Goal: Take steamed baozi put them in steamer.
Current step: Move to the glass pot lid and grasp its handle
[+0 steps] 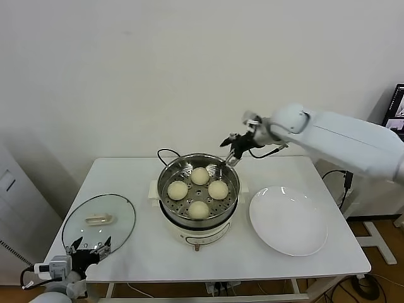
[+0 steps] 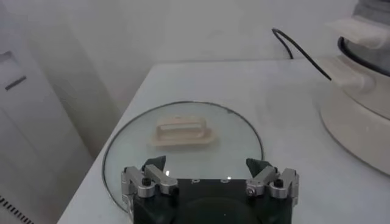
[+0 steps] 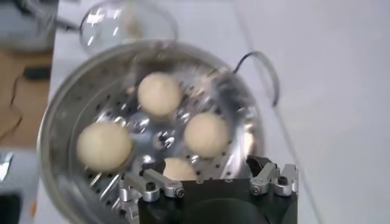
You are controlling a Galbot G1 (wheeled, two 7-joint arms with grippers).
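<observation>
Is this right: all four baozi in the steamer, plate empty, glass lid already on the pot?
Not the lid. The head view shows the glass lid lying flat on the table left of the steamer, by the left gripper. All four baozi are inside; the plate is empty.

Evenly lit, diffuse, bright overall. Soft faint shadows only under the steamer (image 1: pixel 199 196) and plate (image 1: pixel 289 219). Specular glare on the steel wall and perforated tray, plus reflections on the glass lid (image 2: pixel 183 143). Right wrist view motion-blurred, edges smeared worst. Left wrist view slightly soft in the far background. Head view sharp except the motion-blurred right arm.
</observation>
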